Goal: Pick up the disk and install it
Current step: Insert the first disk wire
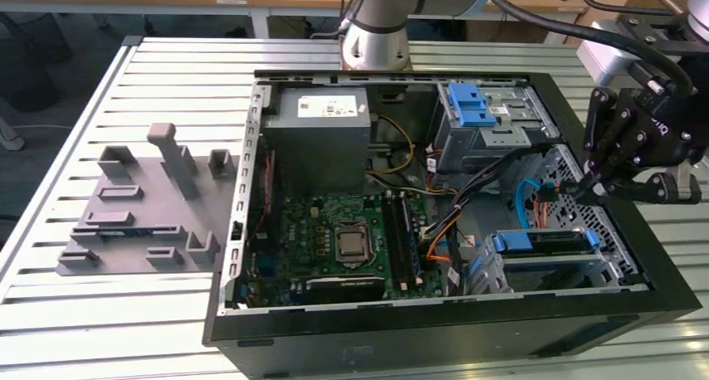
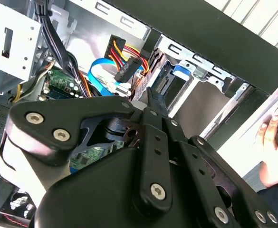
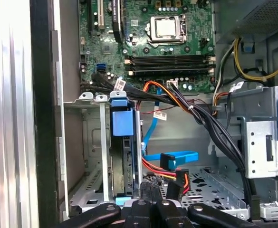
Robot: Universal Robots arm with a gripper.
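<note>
Closure is shown at the black multi-link gripper (image 1: 584,187): its jaws are drawn together to a narrow tip and nothing is clamped between them. In the exterior view it is held at the exterior view's right, over the right-hand edge of the open black tower computer case (image 1: 443,334), which is laid on its side on a slatted light metal table (image 1: 66,131).

The flat silver-grey hard disk with a blue plastic rail frame (image 1: 543,241) is seated in the metal drive cage (image 1: 615,268) at the lower right of the case in the exterior view, just below the gripper and apart from it. In the first wrist view the disk (image 3: 123,142) is seen standing on edge in the cage, with its blue rail handle facing the camera. A flat blue data cable (image 3: 169,157) and a bundle of red, orange and yellow wires (image 3: 177,178) are seen just beside the disk; whether either is plugged into it cannot be told.

Further left in the case, the green motherboard (image 1: 332,239) is exposed, and the larger grey metal box with a white sticker (image 1: 321,143) is set above it. A bright blue plastic latch piece (image 1: 474,106) is mounted at the upper right of the case. A grey plastic fixture block with upright pegs (image 1: 144,214) is placed on the table at the exterior view's left.

A person's hand (image 2: 272,142) is seen outside the case wall in the second wrist view.
</note>
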